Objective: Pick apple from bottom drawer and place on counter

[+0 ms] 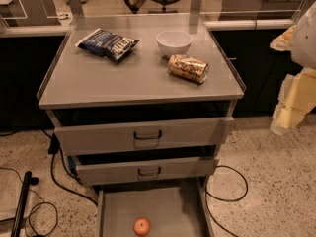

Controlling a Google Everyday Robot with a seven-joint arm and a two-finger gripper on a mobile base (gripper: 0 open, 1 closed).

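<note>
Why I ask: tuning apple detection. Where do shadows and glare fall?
Camera view: the small round red-orange apple lies lit on the wide grey bottom drawer, whose back is shadowed beneath the upper drawers; the flat grey metal counter shows soft sheen; the pale gripper hangs bright at right edge.

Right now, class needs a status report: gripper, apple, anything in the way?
Gripper at right edge, well away from apple. Apple in open bottom drawer. Counter holds chip bag, bowl, can.
</note>
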